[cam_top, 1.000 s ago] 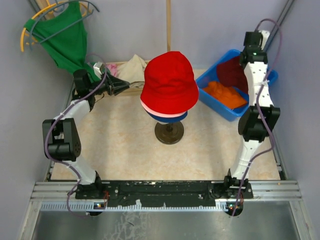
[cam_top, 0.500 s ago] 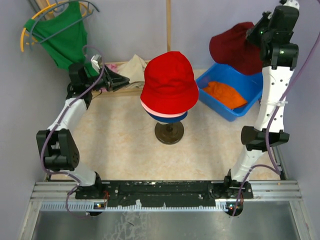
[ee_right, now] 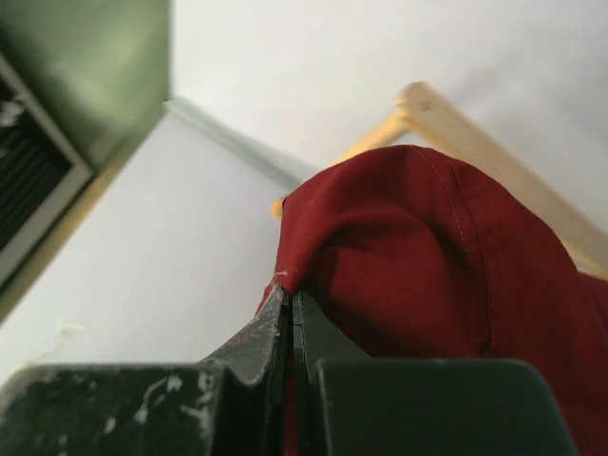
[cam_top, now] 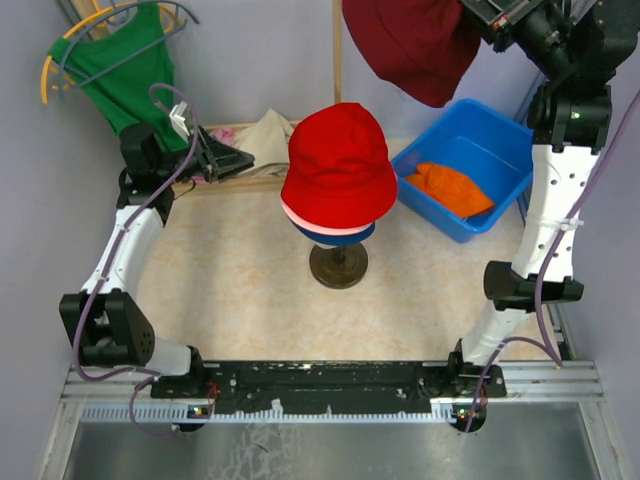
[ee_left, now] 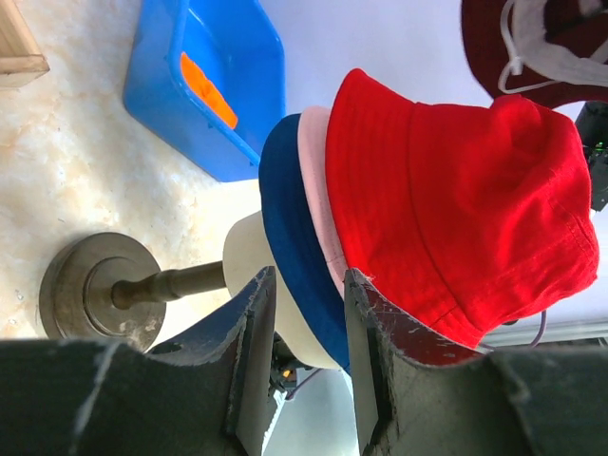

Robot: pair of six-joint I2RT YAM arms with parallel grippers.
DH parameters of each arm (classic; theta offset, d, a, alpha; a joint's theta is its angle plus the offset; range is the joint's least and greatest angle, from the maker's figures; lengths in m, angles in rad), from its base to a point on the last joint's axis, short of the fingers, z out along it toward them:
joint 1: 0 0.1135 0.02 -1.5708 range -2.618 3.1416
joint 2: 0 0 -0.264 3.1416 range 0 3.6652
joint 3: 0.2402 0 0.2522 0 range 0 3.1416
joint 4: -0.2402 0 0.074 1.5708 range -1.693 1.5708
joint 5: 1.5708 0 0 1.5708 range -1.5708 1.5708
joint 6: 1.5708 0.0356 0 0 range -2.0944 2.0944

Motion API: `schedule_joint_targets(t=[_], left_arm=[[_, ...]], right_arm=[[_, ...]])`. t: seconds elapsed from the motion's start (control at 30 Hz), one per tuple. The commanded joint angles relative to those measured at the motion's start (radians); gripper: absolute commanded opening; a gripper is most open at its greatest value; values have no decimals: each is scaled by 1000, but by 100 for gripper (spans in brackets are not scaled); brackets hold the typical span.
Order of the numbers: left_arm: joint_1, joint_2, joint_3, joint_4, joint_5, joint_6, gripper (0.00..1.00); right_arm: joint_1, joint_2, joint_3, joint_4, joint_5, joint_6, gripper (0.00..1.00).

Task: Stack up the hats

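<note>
A red hat [cam_top: 338, 160] tops a stack over a pink hat [cam_top: 300, 221] and a navy blue hat [cam_top: 335, 238] on a stand [cam_top: 338, 265] at the table's middle; the stack also shows in the left wrist view [ee_left: 456, 199]. My right gripper [cam_top: 478, 14] is shut on the brim of the dark red hat [cam_top: 410, 40] and holds it high at the back, above and right of the stack; its cloth fills the right wrist view [ee_right: 427, 256]. An orange hat [cam_top: 450, 188] lies in the blue bin [cam_top: 500, 130]. My left gripper [cam_top: 245, 160] is open and empty, left of the stack.
A green garment [cam_top: 125, 80] on a yellow hanger hangs at the back left. Beige cloth [cam_top: 265, 135] lies in a wooden tray [cam_top: 240, 182] behind my left gripper. A wooden post [cam_top: 337, 50] stands at the back wall.
My right arm has lifted the dark red hat out of the blue bin and swung it up and left. My left arm has risen a little.
</note>
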Motion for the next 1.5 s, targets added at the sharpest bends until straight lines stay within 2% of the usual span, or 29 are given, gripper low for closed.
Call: schedule_joint_targets(t=[0.0, 0.17, 0.43, 0.73, 0.93, 1.0, 1.1, 1.27, 1.47], left_arm=[[-3, -44, -9, -8, 9, 10, 41], [-4, -54, -9, 22, 11, -12, 41], [-3, -69, -45, 80, 20, -44, 41], [-1, -82, -78, 101, 25, -46, 41], [-2, -84, -93, 152, 36, -90, 41], [-2, -89, -102, 252, 53, -191, 43], [-1, -101, -139, 496, 57, -429, 50], [-5, -113, -165, 810, 6, -783, 55], [-64, -91, -201, 997, -119, -1015, 64]], right_arm=[[32, 13, 86, 183, -178, 258, 0], [123, -39, -7, 152, -194, 221, 0], [247, -38, -18, 33, -146, 126, 0], [355, -48, -121, -32, -120, 31, 0], [407, -40, -99, -70, -121, 21, 0], [407, -43, -94, -102, -126, 7, 0], [408, -64, -108, -138, -129, -13, 0], [409, -109, -198, -125, -126, -32, 0], [409, -161, -262, -69, -125, -17, 0]])
